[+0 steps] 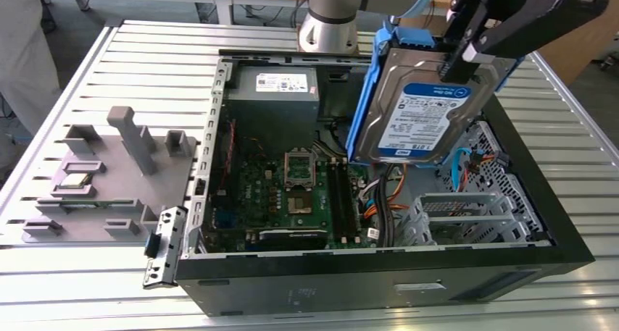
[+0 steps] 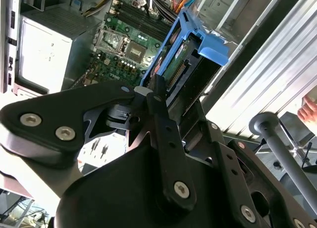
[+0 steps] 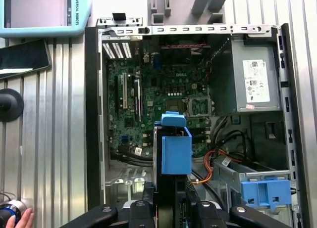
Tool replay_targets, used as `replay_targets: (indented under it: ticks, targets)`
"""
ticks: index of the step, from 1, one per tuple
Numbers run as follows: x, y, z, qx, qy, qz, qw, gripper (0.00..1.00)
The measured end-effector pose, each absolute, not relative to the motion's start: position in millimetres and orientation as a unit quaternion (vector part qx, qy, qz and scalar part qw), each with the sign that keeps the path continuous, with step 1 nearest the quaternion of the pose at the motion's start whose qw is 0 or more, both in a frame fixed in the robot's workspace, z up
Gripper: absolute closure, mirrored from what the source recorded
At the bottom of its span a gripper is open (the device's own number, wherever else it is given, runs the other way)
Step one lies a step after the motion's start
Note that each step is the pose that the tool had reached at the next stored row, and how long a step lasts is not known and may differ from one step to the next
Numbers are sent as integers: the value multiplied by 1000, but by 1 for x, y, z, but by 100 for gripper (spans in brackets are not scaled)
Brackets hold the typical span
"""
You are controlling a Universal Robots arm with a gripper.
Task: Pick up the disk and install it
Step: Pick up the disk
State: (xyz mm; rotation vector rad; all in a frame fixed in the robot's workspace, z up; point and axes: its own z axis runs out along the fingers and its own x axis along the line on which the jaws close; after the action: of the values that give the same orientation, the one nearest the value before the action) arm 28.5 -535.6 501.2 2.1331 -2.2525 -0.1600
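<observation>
- Table [image 1: 570,128], slatted metal, carries everything; its near edge is cut off by the frame in the exterior view.
- PC case [image 1: 387,269] lies on its side with the panel off and the inside exposed.
- Grey fixture plate [image 1: 106,172] sits on the table just beside the case, on the exterior view's left; the small parts on it are hard to make out.
- Motherboard [image 1: 290,193] is on the case floor; its far-right part is hidden behind the disk in the exterior view.
- Power supply [image 1: 275,92], a grey box with a white sticker, is in the case's rear corner.
- Disk [image 1: 425,121] hangs tilted in the air above the open case, over the cables [image 1: 382,200] and near the drive cage [image 1: 464,215]. Silver body, white-and-blue label facing the exterior camera, blue frame along its sides. Both wrist views show it end-on, label hidden.
- Gripper [image 1: 462,63] is clamped on the disk's upper edge; its far finger is hidden behind the drive and its body is cut off by the frame.
- Blue bracket [image 3: 265,191], without a drive, sits in the cage in the first wrist view.
- Hand [image 3: 20,219] is at the frame corner, mostly cut off.
</observation>
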Motion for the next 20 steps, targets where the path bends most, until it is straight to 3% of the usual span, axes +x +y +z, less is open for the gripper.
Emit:
replay_targets:
  ticks: [20]
  targets:
    - [45,-553,500,686,-725,-59,11,65]
